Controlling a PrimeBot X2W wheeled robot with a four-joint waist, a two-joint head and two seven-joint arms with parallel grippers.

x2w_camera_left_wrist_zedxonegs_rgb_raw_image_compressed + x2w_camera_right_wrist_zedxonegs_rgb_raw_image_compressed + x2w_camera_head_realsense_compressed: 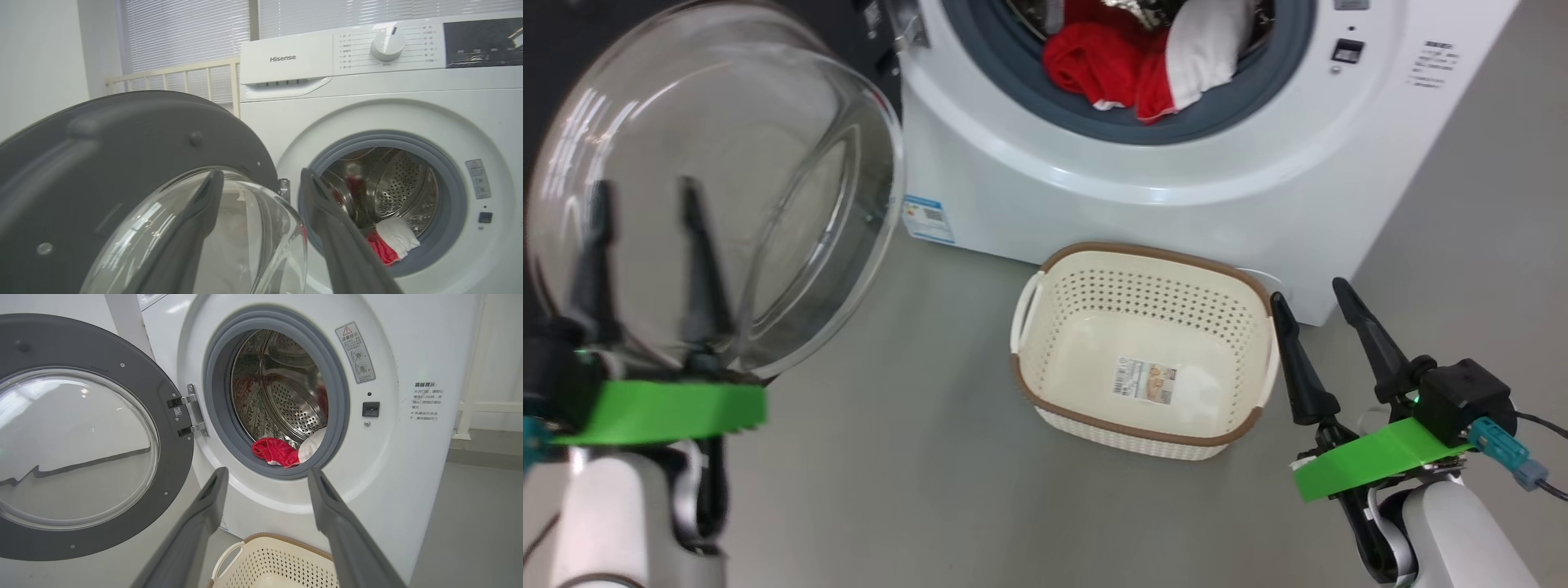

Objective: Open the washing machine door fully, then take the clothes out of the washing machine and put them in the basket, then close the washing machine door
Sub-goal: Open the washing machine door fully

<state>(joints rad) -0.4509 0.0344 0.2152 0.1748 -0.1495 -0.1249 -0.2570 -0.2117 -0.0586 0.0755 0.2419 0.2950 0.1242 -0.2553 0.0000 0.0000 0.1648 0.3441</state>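
clothes: a red and white bundle (1094,69) low at the front of the steel drum (286,400), one fold draped on the grey rubber ring (339,396), top centre of the head view; nothing holds it.
washing machine: white front (1176,220) across the top of the frame, mouth uncovered.
washing machine door: (171,428) swung out on its hinge (192,412) to the left of the frame, glass bowl (768,163) bulging at the upper left of the head view; it looks fully open.
basket: (1152,251) on the floor (890,457), lower centre, just in front of the machine and below the mouth; mouth up, only a paper label inside.
left jaws: spread wide and empty, lower left, fingers (690,245) seen against the glass bowl; whether they touch it i cannot tell.
right jaws: spread wide and empty, lower right, just beside the basket's right end, pointing toward the mouth.
step in hand: by my reading the door is done and the reach for the clothes is next.
doing it well: go in low over the ring, close on the thick red fold nearest the front, lift clear of the ring before swinging over the basket.
watch for: a thin pinch that drops part of the bundle, and the left arm nudging the door.
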